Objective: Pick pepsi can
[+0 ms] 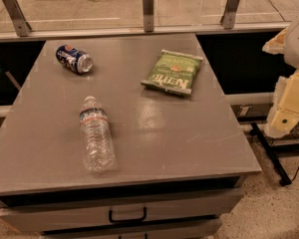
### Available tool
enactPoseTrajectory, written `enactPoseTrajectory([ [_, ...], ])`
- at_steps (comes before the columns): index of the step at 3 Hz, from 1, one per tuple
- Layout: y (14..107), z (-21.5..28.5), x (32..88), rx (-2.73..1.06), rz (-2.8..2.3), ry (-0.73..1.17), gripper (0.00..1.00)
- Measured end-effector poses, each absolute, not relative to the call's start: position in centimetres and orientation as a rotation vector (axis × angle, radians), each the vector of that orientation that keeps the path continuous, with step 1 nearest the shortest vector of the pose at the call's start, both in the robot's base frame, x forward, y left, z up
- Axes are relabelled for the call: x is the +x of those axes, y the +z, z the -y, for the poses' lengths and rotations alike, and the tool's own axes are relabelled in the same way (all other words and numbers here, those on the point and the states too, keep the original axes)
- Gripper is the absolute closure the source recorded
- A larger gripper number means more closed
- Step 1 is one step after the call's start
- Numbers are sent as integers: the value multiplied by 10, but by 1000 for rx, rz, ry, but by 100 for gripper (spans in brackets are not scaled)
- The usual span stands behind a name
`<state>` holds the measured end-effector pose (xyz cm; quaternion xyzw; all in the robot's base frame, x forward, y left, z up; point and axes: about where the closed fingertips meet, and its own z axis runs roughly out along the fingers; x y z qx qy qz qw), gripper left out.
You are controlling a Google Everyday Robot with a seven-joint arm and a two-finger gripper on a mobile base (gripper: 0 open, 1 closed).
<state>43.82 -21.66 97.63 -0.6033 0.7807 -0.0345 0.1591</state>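
The pepsi can [74, 59] lay on its side at the far left corner of the grey tabletop [164, 133], its dark blue wall up and one silver end turned toward the near right. Nothing touched it; bare grey surface showed all around it. Nearer, and a little to its right, a clear water bottle [96, 133] lay flat as well, its white cap pointing toward the far edge and its base toward the near edge, well apart from the can. On the far right part of the tabletop a green bag of chips [172, 72] rested flat, slightly skewed, with pale lettering on its face, separated from both the can and the bottle by open surface. The tool [288, 108] was off the tabletop altogether, at the right edge of the view, a cream-coloured block hanging beyond the right side of the furniture and above the floor [269, 208]; it was well apart from the can, with the whole width of the tabletop between them. Whether the tool was apart or together could not be told from this view. Below the near edge of the tabletop a drawer [179, 208] front showed, carrying a dark handle [127, 216]. Along the far side ran a pale rail with three metal posts [148, 8] rising from it.
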Motion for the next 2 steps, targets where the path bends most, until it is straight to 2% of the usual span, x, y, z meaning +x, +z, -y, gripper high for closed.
enactPoseTrajectory([
  [1,976,217,438,-1724,-2231,-99,0],
  [2,972,189,452,-1727,-2162,-29,0],
])
